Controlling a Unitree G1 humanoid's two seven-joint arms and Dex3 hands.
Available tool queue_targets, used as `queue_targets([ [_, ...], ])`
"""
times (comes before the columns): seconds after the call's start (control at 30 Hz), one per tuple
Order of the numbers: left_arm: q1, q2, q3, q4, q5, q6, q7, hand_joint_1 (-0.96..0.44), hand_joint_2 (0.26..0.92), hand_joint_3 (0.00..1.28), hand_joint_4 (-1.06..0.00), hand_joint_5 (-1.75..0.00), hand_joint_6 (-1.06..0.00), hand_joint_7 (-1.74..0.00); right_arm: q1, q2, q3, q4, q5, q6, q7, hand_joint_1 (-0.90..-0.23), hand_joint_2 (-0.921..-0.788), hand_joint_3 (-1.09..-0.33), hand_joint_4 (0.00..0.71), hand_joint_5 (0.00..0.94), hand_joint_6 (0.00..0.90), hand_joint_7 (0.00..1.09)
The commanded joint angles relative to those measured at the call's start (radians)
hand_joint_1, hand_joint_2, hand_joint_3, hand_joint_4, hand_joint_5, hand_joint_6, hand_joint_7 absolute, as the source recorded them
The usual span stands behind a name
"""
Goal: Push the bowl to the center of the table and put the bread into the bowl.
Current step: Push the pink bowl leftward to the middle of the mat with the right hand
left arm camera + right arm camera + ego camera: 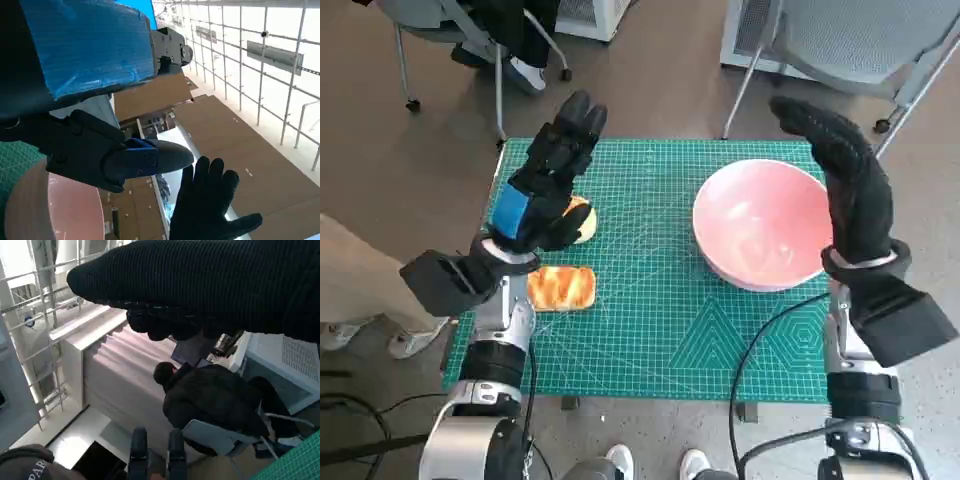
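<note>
While both pale forearms rise from the near edge of the picture, a toasted slice of bread (561, 288) lies flat on the green cutting mat (650, 330) that covers the tabletop, close to the mat's left side and just beside the left wrist. Slightly farther in, the left hand (546, 180), black with blue tape over its back, hovers above a second, rounder piece of bread (582, 220), most of which it hides; its fingers (582, 120) are stretched out and apart, holding nothing, though whether the palm touches the bread beneath cannot be told. At about the same depth on the opposite side, the pink bowl (765, 222) sits upright on the mat's right half, near the far right corner rather than the middle, well apart from both pieces of bread. The right hand (848, 180), in its black knitted glove, is raised along the bowl's right rim, fingers extended and lightly parted with nothing in them; contact with the rim cannot be judged from the head view. Seen from the left wrist, the gloved hand shows its fingers spread against the room behind. Beyond the tabletop stand chair legs (525, 60) on castors, and a seated person (215, 400) in a dark jacket shows in the right wrist view.
</note>
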Motion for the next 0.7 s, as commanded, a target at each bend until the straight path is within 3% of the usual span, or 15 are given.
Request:
queue_targets([
  [0.03,-0.005,-0.007,0.000,0.000,-0.002,0.003,0.002,-0.72,0.921,0.43,0.00,0.00,-0.11,-0.02,0.019,-0.008,-0.002,0.013,-0.005,0.003,0.004,-0.721,-0.921,-0.778,0.185,0.000,0.012,0.45],
  [0.7,-0.009,-0.010,0.003,0.000,-0.010,0.010,-0.002,-0.73,0.921,0.42,0.00,0.00,-0.12,-0.02,0.020,-0.005,-0.001,0.006,0.010,0.007,0.016,-0.722,-0.921,-0.780,0.184,0.000,0.007,0.46],
])
